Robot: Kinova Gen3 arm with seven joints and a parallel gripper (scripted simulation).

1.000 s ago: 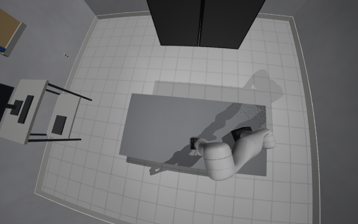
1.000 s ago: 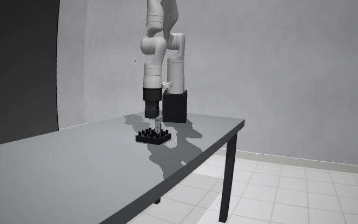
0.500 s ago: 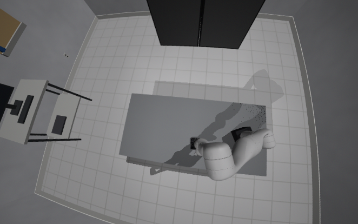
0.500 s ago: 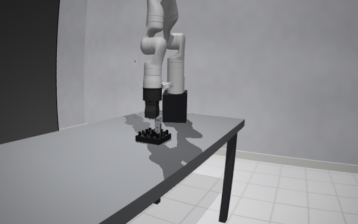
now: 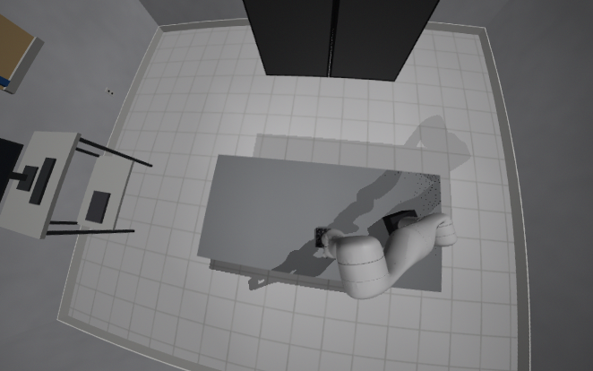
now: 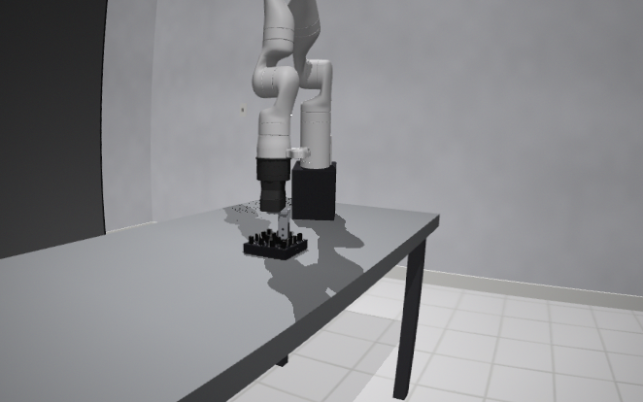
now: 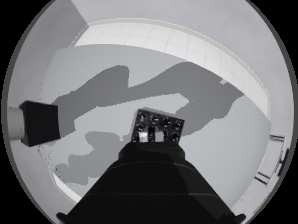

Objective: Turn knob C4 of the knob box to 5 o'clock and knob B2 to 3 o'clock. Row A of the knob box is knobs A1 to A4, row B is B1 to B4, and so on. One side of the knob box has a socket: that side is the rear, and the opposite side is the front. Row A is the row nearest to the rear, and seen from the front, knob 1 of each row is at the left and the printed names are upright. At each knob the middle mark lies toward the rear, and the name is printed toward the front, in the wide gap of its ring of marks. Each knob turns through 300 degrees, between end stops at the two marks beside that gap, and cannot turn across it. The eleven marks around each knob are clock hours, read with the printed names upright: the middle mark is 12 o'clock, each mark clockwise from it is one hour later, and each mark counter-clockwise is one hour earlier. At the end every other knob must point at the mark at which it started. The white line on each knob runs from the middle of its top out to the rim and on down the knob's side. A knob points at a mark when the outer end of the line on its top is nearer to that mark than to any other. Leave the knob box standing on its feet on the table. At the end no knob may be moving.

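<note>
The black knob box [image 5: 318,237] [image 6: 275,249] [image 7: 170,124] stands on its feet on the grey table [image 5: 269,202] [image 6: 146,301], near the table's long edge. Its small black knobs stick up in rows. Their white lines and printed names are too small to read. My gripper [image 6: 284,232] [image 7: 151,131] points straight down onto the box, with its light fingers closed around one knob among the others. I cannot tell which knob it is. In the overhead view the arm covers most of the box, and in the wrist view the gripper body hides the box's near rows.
The arm's black base block [image 5: 396,220] [image 6: 314,191] [image 7: 40,122] stands on the table close behind the box. The table edge [image 6: 340,286] runs a short way from the box. A dark cabinet [image 5: 340,36] and a side desk [image 5: 49,184] stand away on the floor.
</note>
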